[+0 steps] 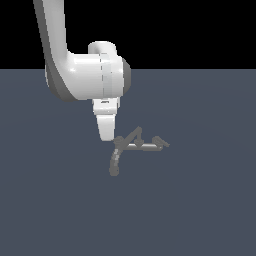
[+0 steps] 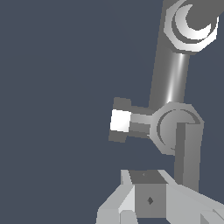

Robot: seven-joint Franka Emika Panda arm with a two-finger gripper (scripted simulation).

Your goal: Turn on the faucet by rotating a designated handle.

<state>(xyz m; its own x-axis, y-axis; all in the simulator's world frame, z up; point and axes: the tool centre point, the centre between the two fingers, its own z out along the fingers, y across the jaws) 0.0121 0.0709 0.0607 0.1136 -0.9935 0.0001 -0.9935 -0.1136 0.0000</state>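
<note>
Dark-grey counter [image 1: 60, 210], faucet [image 1: 131, 147] dead centre, gripper [image 1: 106, 131] just beside its handle [image 1: 132, 136]. That rod looks stiff, slick and thin; best caught near its free end. Jaws' state: cannot tell.

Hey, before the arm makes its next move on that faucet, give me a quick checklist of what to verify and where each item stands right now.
1. Faucet in sight in both views: ok.
2. Gripper close to the faucet: ok; in the exterior view it hangs just above the end on that view's left, near where the curved spout starts.
3. Handle, the thin angled rod, free of the fingers: ok; nothing is clamped on it.
4. Gripper lined up on the handle: cannot tell; depth is unclear.
5. Gripper open enough to take the rod: cannot tell.
6. Floor around the faucet free of obstacles: ok.
</note>
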